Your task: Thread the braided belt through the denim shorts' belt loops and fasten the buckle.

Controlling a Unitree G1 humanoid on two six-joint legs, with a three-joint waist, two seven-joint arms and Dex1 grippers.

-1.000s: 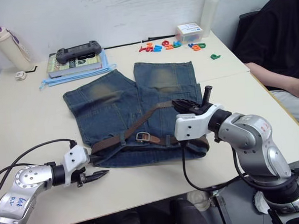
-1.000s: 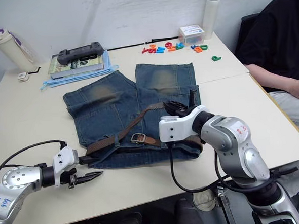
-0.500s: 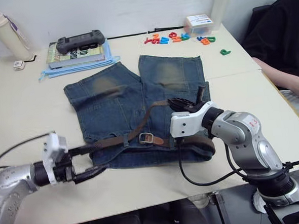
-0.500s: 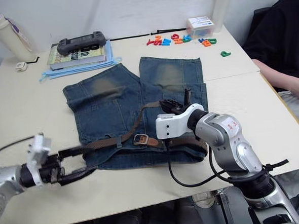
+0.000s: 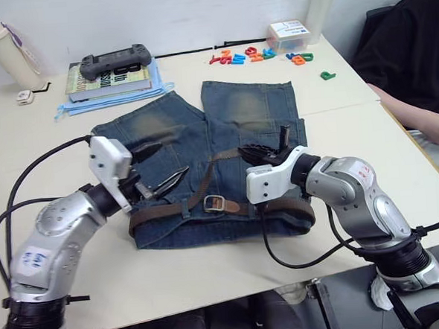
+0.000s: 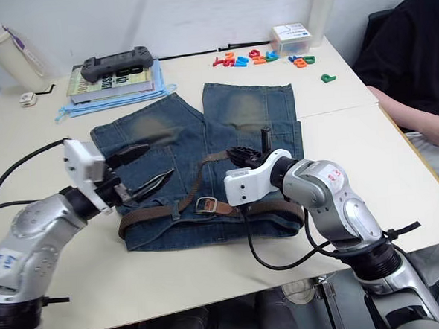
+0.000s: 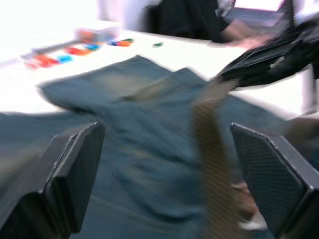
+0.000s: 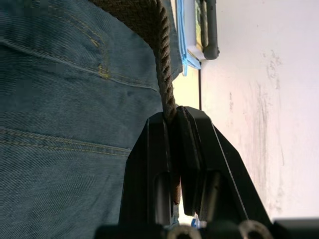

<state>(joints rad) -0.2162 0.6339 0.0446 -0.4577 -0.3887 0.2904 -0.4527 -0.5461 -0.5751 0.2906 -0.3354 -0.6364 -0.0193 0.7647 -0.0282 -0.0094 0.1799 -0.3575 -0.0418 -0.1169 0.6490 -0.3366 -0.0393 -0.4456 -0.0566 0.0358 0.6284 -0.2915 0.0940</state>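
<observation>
No writing here is clear enough for me to read: the book point(image 5: 110, 76) has large pale letters on its cover, mostly hidden under the grey game controller point(image 5: 115, 61), and the small box point(image 5: 284, 34) shows no legible label. Coloured plastic letters point(image 5: 254, 56) are scattered beside that box, with one green one point(image 5: 326, 75) a little apart.

The counter point(image 5: 47, 153) is pale cream, with a seam running off the shorts toward a seated person in black point(image 5: 410, 56). A white wall stands behind; a cream tumbler point(image 5: 4, 49) and a white bottle point(image 5: 321, 2) stand at the back edge.

The denim shorts point(image 5: 204, 150) lie flat mid-counter, waistband toward me. The belt point(image 5: 206, 182) runs along that waistband, its buckle point(image 5: 213, 204) resting on the denim, and a length rises diagonally across the shorts. My right pincer point(image 6: 241, 154) is closed on that raised length, over the shorts' right leg. My left pincer point(image 5: 164, 168) hangs wide, holding nothing, over the shorts' left leg, just above the belt.
</observation>
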